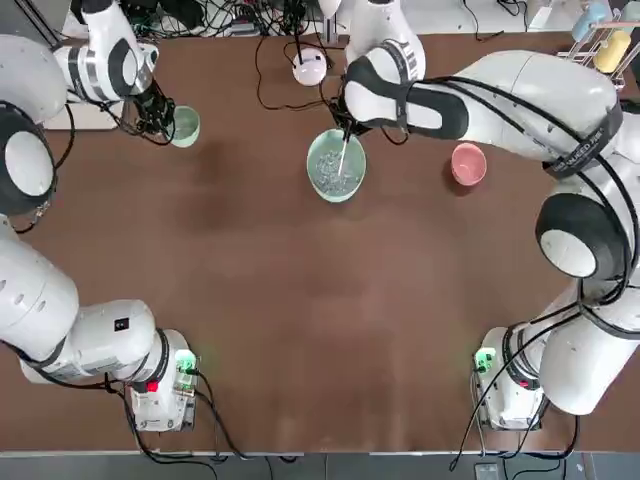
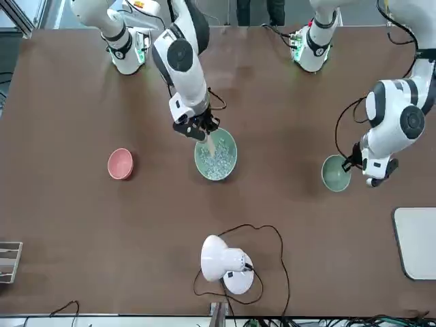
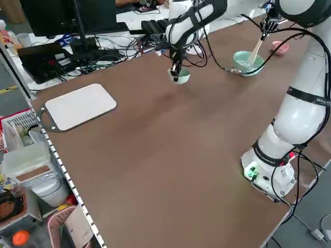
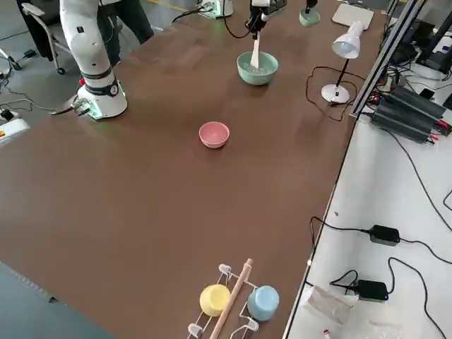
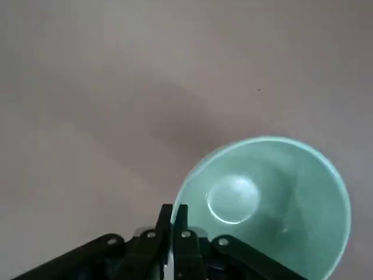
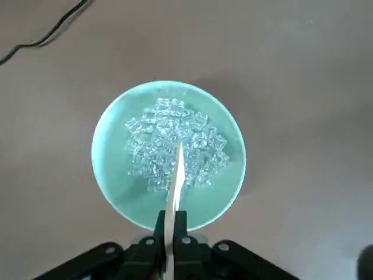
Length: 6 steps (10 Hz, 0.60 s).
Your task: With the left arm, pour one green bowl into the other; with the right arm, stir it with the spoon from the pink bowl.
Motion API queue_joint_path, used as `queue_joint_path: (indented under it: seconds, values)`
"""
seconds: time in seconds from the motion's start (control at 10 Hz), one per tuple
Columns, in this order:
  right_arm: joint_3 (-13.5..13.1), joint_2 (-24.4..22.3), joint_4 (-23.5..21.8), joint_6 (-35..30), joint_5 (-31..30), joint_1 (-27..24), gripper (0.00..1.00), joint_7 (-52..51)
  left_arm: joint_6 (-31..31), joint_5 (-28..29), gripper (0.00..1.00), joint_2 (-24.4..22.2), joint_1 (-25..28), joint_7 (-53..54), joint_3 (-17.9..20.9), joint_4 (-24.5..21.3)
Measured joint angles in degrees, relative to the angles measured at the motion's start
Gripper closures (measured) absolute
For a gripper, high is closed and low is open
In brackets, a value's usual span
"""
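Jaws pinch spoon point(image 6: 176, 175) upright in teal bowl point(image 6: 111, 175); left jaws clamp mint bowl point(image 5: 303, 192) rim (emptied).

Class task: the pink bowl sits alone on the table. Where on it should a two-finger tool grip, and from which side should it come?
Grip the pink bowl by its rim, one finger inside and one outside, coming straight down from above. It stands upright, open and apparently empty, with bare table all around, so probably any point on the rim would do.

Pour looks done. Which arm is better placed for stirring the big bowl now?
Right. Its pincer is shut on the spoon, whose tip sits among the clear bits in the big bowl. The left pincer grips the empty small bowl, far off to the side.
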Motion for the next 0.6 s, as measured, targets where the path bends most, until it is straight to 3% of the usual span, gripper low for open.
queue_joint_path:
  seconds: [0.6]
  values:
    - [0.26, 1.30, 0.42, 0.15, -1.48, 0.05, 0.94, 0.22, 14.70, -6.57, 0.96, 0.12, 2.13, 4.83, -2.58, -11.29]
